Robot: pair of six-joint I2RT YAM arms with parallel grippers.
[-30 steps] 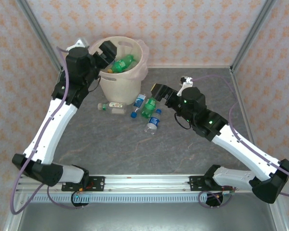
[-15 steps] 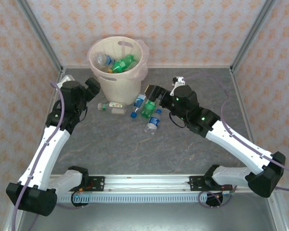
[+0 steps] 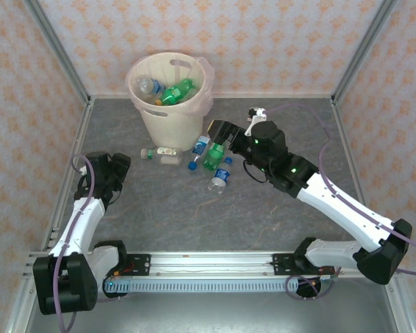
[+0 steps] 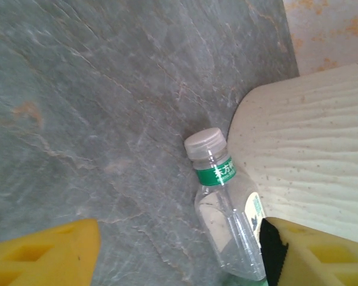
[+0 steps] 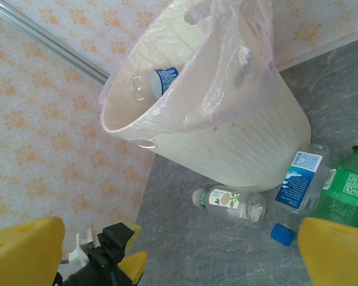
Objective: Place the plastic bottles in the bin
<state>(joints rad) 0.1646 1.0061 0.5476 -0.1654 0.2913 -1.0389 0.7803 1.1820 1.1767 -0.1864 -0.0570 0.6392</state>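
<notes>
Where my left gripper (image 4: 179,253) hangs low over the grey marbled tabletop (image 3: 166,208), its two yellow fingers (image 4: 45,253) stand apart with nothing between them. Ahead of it lies a small clear plastic bottle with a green label and a greyish cap (image 4: 224,208), on its side. Its flank is just beside the foot of the tall round cream-beige plastic bin (image 4: 310,149); whether the two touch I cannot tell.

My right gripper (image 3: 216,132) is likewise spread wide and empty, poised above the bottles lying right of the bin's base. From the right wrist I note a clear bottle with a blue label and blue cap (image 5: 298,187) flat on the table close to the bin wall. Right against it lies a green plastic bottle with a yellow cap (image 5: 346,187). From above, a second blue-labelled bottle (image 3: 222,173) lies nearer to me, apart from the bin.

The bin stands upright at the far left of the table, near the back wall, with a thin pinkish liner bag (image 5: 227,77) draped over its rim. Inside I see at least one green bottle (image 3: 177,92) and a clear blue-labelled bottle (image 3: 147,85). I count four bottles on the table outside the bin.
</notes>
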